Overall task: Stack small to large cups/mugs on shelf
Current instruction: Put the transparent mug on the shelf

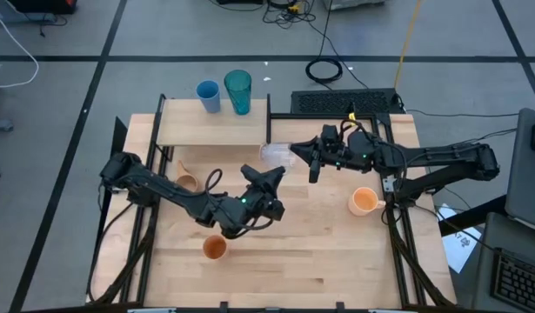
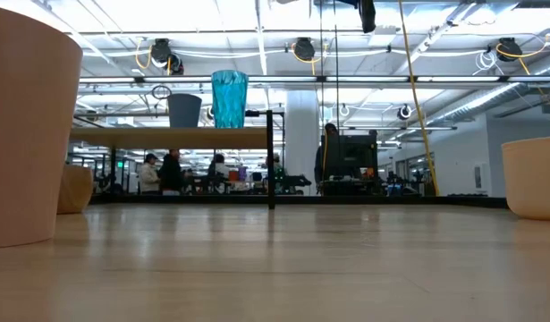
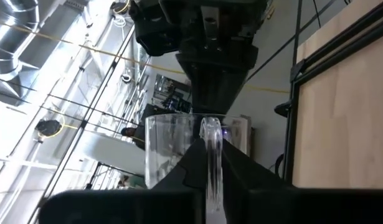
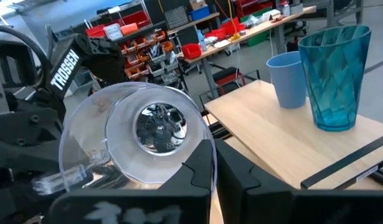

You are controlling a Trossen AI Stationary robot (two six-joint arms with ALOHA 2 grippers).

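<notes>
Above table, both tools (image 1: pixel 289 161) gripping clear mug (image 1: pixel 276 154)

High view: straight down over the whole table, shelf (image 1: pixel 213 126) at its far edge. Low view: table-top level, facing the shelf (image 2: pixel 167 137) across the boards. Each wrist view sits close on a clear mug (image 3: pixel 179 152) (image 4: pixel 138 140). Right wrist also faces the shelf (image 4: pixel 284 134); teal tumbler (image 1: pixel 237 90) (image 2: pixel 229 98) (image 4: pixel 334 74) is shared by three views.

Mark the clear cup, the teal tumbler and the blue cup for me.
clear cup (image 4: pixel 138 140), right wrist view, on its inner wall.
teal tumbler (image 1: pixel 238 91), high view, on its side.
blue cup (image 1: pixel 209 95), high view, on its rim.
</notes>
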